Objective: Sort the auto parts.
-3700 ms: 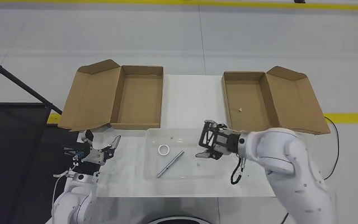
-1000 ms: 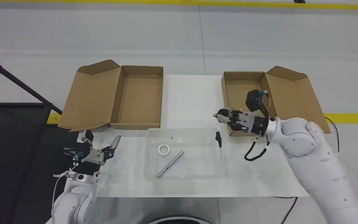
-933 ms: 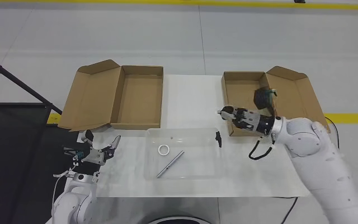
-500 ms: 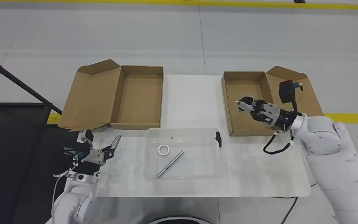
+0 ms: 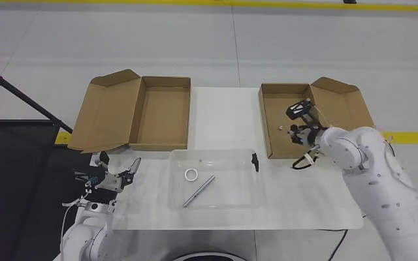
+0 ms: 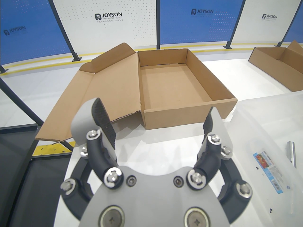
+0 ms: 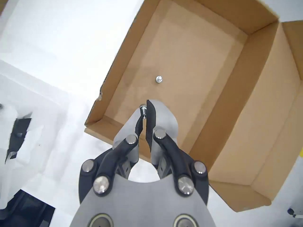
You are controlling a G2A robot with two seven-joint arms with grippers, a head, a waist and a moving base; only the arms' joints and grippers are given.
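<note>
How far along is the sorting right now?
Done: a loose bolt lies in the right box. In hand: the right gripper holds a second bolt above it. Remaining: white ring, metal rod and black part in the tray.

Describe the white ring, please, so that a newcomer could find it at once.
Find the clear tray on the near half of the table. The white ring lies inside it, beside a metal rod. It alone is round and white; the rod is long and grey.
</note>
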